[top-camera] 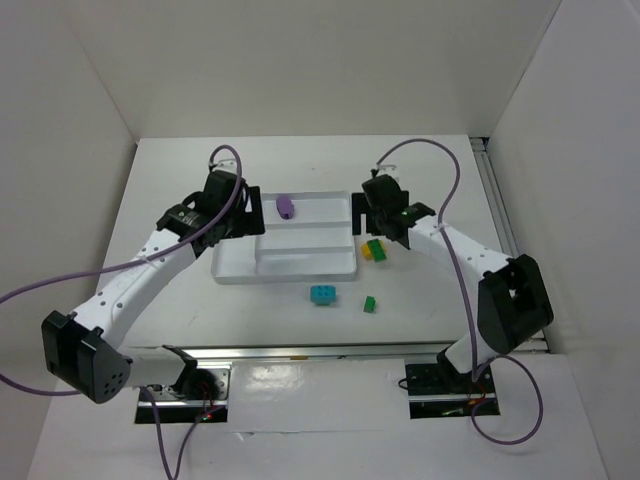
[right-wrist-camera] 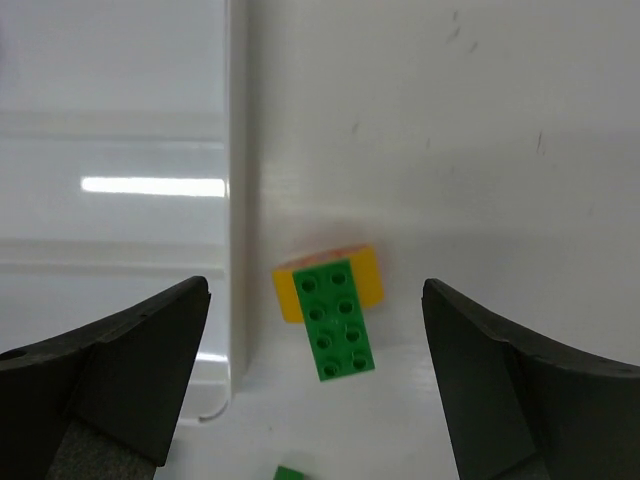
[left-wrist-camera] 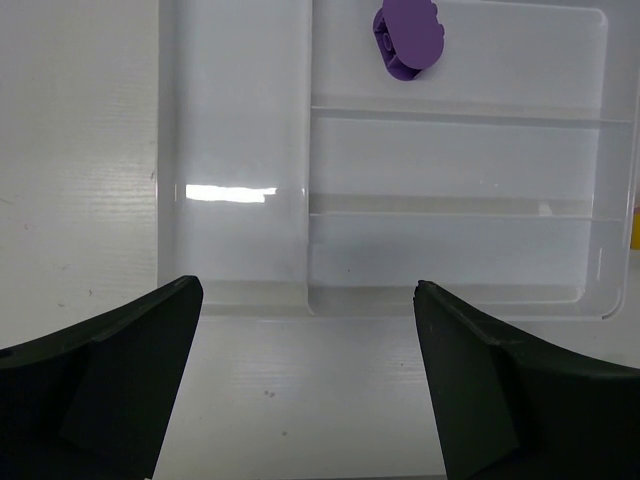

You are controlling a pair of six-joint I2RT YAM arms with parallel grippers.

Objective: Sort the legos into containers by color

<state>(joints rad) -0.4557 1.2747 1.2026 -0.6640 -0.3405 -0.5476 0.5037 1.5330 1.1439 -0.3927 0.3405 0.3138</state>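
The white tray (top-camera: 300,262) sits mid-table, its compartments (left-wrist-camera: 240,120) bare except for a purple rounded piece (top-camera: 286,206) (left-wrist-camera: 408,38) in the far one. Just right of the tray rim (right-wrist-camera: 238,180), a green brick (top-camera: 376,246) (right-wrist-camera: 340,318) lies on top of a yellow piece (right-wrist-camera: 368,275). A cyan brick (top-camera: 323,294) and a small green brick (top-camera: 369,303) (right-wrist-camera: 291,472) rest on the table in front of the tray. My left gripper (left-wrist-camera: 308,288) hangs open at the tray's left end, holding nothing. My right gripper (right-wrist-camera: 316,288) is open above the green-on-yellow stack, not touching it.
White walls enclose the table on three sides. A metal rail (top-camera: 495,200) runs along the right edge. Purple cables (top-camera: 440,150) loop above both arms.
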